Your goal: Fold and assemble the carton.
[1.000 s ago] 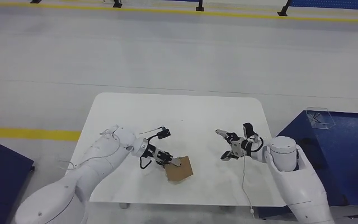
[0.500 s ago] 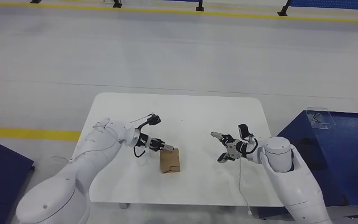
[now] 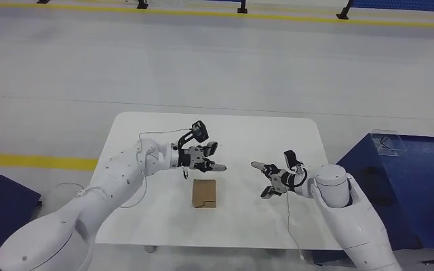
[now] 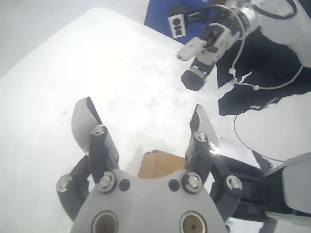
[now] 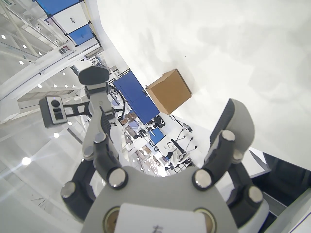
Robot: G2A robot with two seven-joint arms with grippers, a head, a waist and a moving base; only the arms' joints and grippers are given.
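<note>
Left gripper [image 3: 215, 157] hangs wide open, the box [image 3: 204, 193] on the table [image 3: 271, 135] just below its palm, right gripper [image 3: 261, 179] spread too, box out ahead, so they'd best close in squarely from opposite sides to stop it skidding.

Left gripper [image 3: 218, 156] now off the carton [image 3: 204, 193], open, lifted clear beyond it.

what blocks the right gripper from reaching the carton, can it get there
Likely yes: the right gripper hangs open beside the carton, bare table between them, and the left gripper is clear of it.
</note>
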